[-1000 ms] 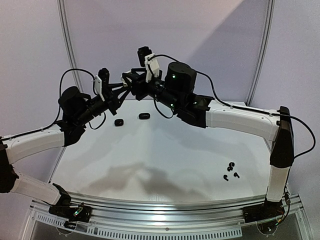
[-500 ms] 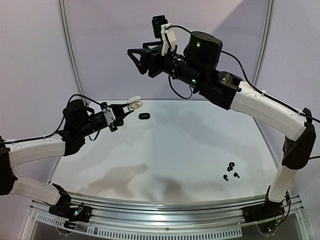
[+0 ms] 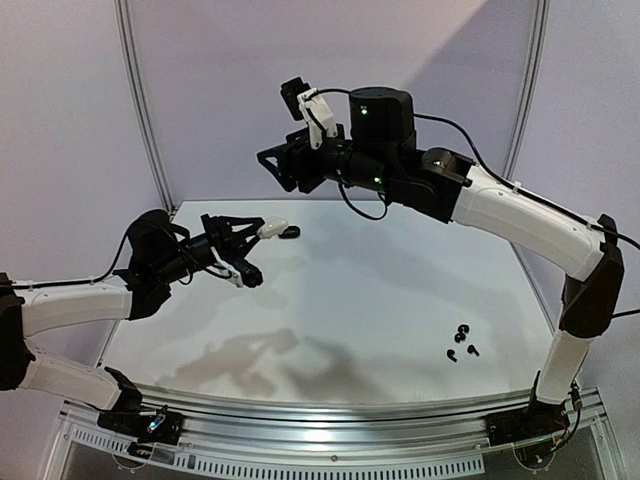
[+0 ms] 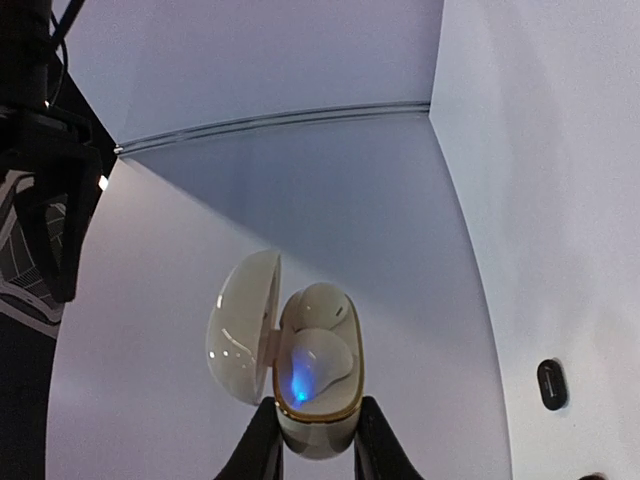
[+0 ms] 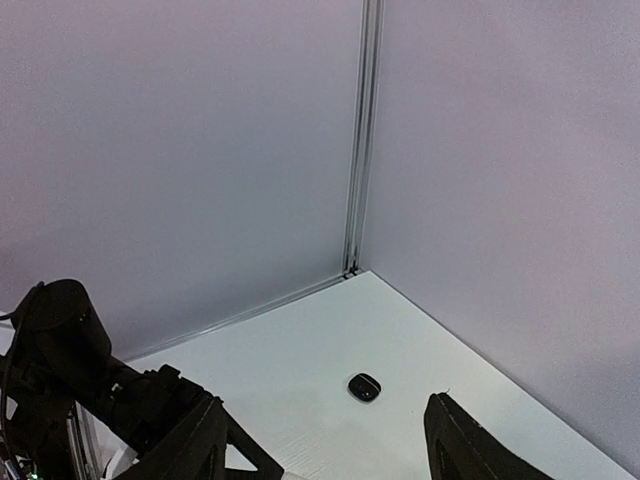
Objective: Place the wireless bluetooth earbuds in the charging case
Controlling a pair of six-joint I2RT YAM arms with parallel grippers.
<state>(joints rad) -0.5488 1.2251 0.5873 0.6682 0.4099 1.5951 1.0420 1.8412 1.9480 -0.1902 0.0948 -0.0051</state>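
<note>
My left gripper (image 4: 318, 440) is shut on the lower end of a white charging case (image 4: 318, 385) with a gold rim. Its lid (image 4: 240, 340) hangs open to the left. Two whitish earbuds (image 4: 320, 360) lie in its wells and a blue light glows inside. From above, the case (image 3: 271, 228) is held over the table's back left. My right gripper (image 3: 272, 162) hangs high above it, open and empty, its fingers (image 5: 200, 440) wide apart. Several black earbuds (image 3: 461, 342) lie at the table's right front.
A small black closed case (image 3: 289, 233) lies on the white table (image 3: 380, 290) just right of the held case, also visible as the black case (image 5: 364, 387) and as the black case (image 4: 551, 384). Grey walls (image 3: 420, 80) stand behind and to the sides.
The right gripper opened wider and is still high above the table. The left gripper dropped lower and turned with the case, whose lid now stands open.
</note>
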